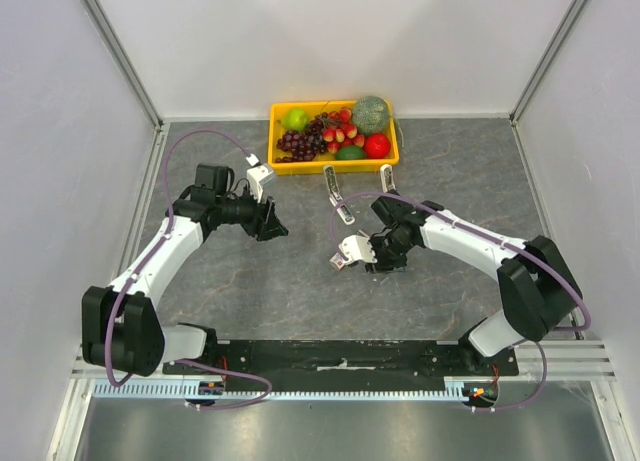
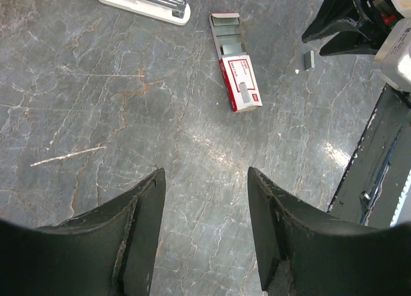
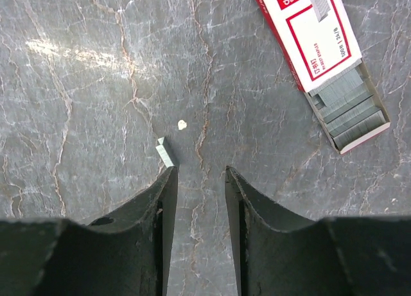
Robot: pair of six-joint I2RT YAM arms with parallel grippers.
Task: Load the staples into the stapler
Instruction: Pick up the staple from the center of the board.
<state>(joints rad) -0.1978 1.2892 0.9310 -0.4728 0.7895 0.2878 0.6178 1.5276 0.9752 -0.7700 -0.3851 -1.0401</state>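
Observation:
The staples box (image 3: 314,49), red and white, lies flat on the table with its drawer pulled out and silvery strips (image 3: 350,110) showing. It also shows in the left wrist view (image 2: 239,78). A short loose staple strip (image 3: 166,153) lies on the table, just beyond the left fingertip of my right gripper (image 3: 200,174), which is open and empty, low over the table. My left gripper (image 2: 205,174) is open and empty above bare table, well short of the box. A white stapler (image 2: 144,0) lies opened beyond the box; it also shows in the top view (image 1: 338,196).
A second stapler (image 1: 386,178) lies near the first. A yellow tray (image 1: 334,165) of toy fruit stands at the back. A small white crumb (image 3: 182,124) lies by the loose strip. White walls close off the table on three sides.

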